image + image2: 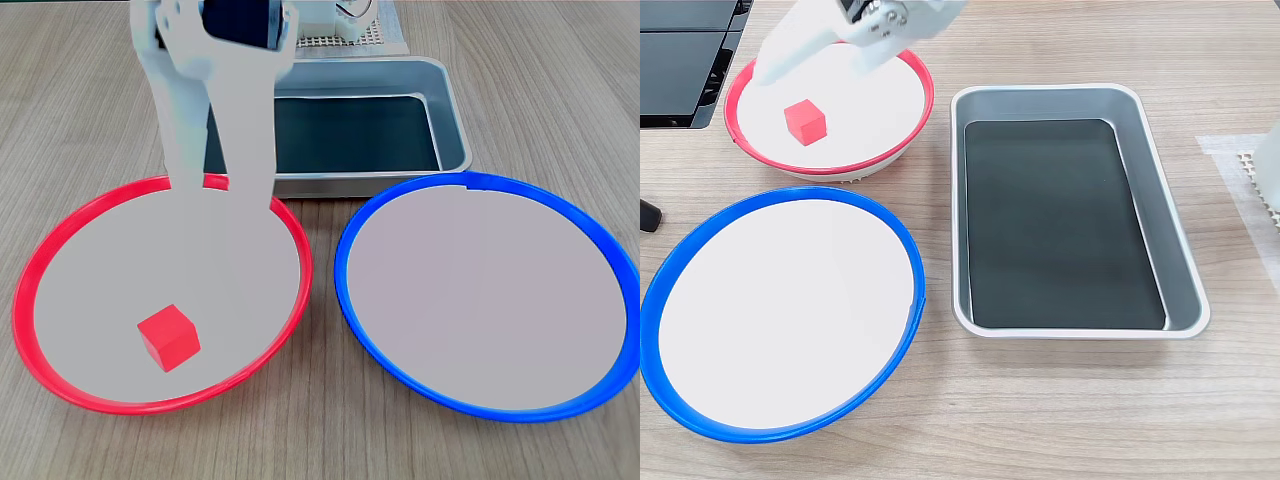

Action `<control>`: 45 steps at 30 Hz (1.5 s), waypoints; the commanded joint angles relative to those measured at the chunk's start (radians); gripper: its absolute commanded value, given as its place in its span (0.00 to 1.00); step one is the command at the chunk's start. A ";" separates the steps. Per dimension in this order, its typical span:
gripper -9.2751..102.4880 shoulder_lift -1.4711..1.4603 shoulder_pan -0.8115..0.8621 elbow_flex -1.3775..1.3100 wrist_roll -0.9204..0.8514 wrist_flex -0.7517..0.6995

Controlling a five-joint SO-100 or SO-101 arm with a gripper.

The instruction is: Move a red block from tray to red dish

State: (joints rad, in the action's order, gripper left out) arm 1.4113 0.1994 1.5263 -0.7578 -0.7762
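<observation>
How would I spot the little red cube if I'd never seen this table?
Find the two big round plates beside the silver tray. Take the red dish, not the blue-rimmed plate. The red block sits alone on its pale centre, the only small, square-edged thing there.

Light: bright, even, from overhead.
Shadows: faint, soft beside the silver metal tray (1180,300).
Focus: sharp in both fixed views.
Glare: none.

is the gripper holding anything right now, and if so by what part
Nothing is held. The red block lies loose in the red dish, apart from the gripper, whose jaws are open above the dish.
</observation>
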 commanded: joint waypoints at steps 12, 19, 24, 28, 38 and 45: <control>0.08 1.089 -0.149 0.736 0.900 0.376; 0.08 1.709 -0.175 1.258 0.936 -0.018; 0.08 1.902 -0.175 1.436 0.908 -0.135; 0.08 1.917 -0.153 1.496 0.851 -0.138; 0.08 1.917 -0.147 1.497 0.824 -0.221; 0.08 1.917 -0.147 1.497 0.824 -0.221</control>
State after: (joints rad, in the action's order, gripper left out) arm 3.3042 0.0460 3.0235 0.0660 -0.9956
